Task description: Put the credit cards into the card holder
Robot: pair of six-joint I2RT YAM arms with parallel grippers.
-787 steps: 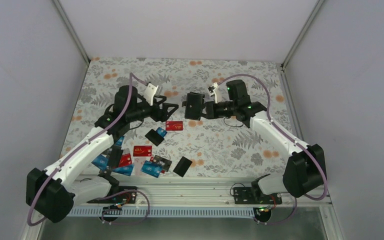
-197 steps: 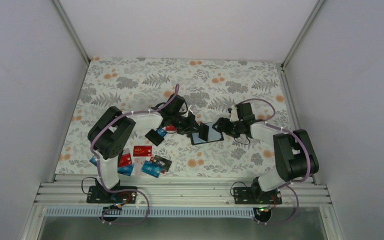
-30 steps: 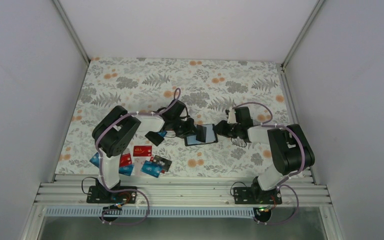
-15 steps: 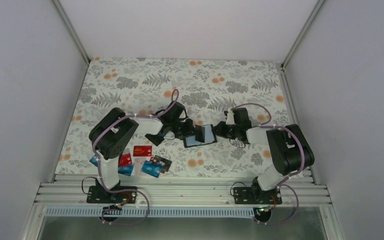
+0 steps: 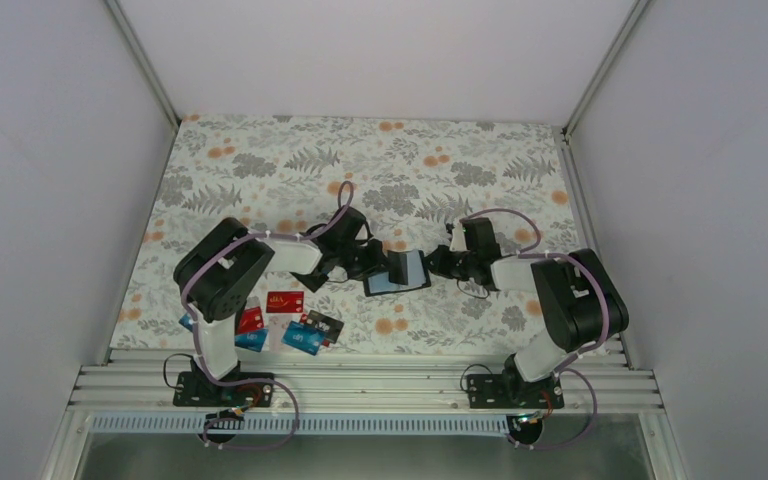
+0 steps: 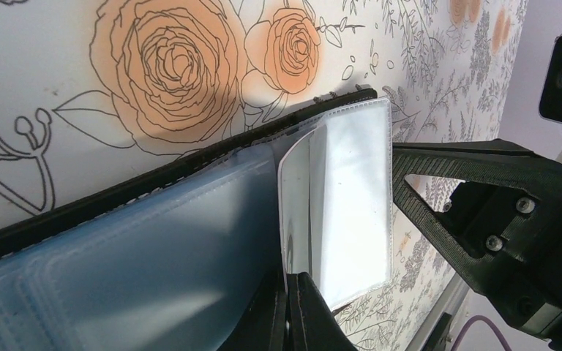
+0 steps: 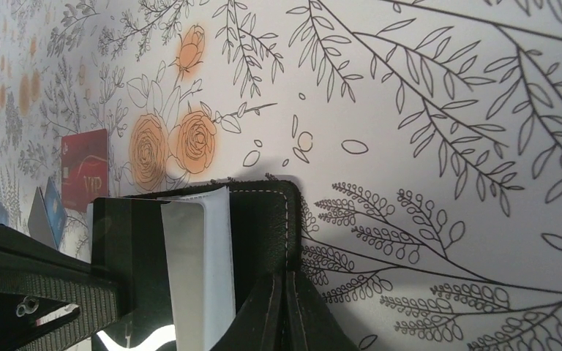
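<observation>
Evidently, the step in hand was preparation of a pocket, not insertion. The card holder (image 5: 397,273) lay open on the table (image 5: 260,160) between the two arms, grey-blue inside up. The left gripper (image 6: 290,292) was closed on a clear sleeve (image 6: 344,212) of the holder and had it lifted clear of the stack of sleeves. The right gripper (image 7: 285,300) was closed on the edge of the black cover (image 7: 260,219), pinning that side. No card showed in either gripper or in the lifted sleeve.

Most of the remaining credit cards (image 5: 285,302) lay loose near the left arm's base, well apart from the holder. One red card (image 7: 84,168) showed beyond the holder in the right wrist view.

Judged next move: one gripper must release and fetch a card while the other keeps the holder still. The sleeve is thin and springy. It would probably fall shut once released, so the card should enter at the sleeve's open edge, held flat.

Against the frame from one second earlier, the holder sat slightly nearer the left arm. Both grippers had followed it. The black card beside the left forearm could still be seen there. Far earlier, the right gripper held the holder in the air.
</observation>
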